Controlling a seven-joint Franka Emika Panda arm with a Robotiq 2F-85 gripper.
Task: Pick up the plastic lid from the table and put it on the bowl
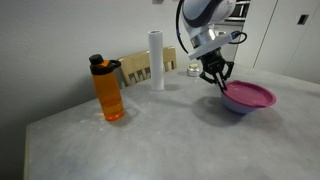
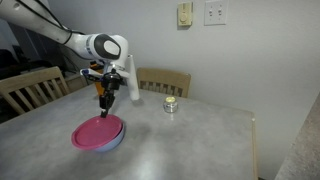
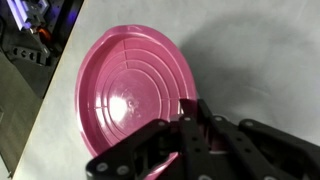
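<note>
Plastic lid (image 3: 135,85): magenta plastic, smooth, faint sheen, concentric rings moulded into its face.
Bowl (image 1: 238,108): periwinkle, smooth sides; material not clear from here.
Surface (image 1: 170,140): mottled light grey, stone-like, matt.
Bottle (image 1: 109,98): translucent orange plastic, glossy; cap (image 1: 97,63) black, dull.
Tin (image 2: 171,104): bright metal.
Chair (image 2: 170,78): light wood, low sheen.
Claw (image 3: 196,108): black, matt.

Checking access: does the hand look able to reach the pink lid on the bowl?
Yes. The hand is closed on one edge of the lid, which lies exposed on top of the bowl, and nothing stands between them.
</note>
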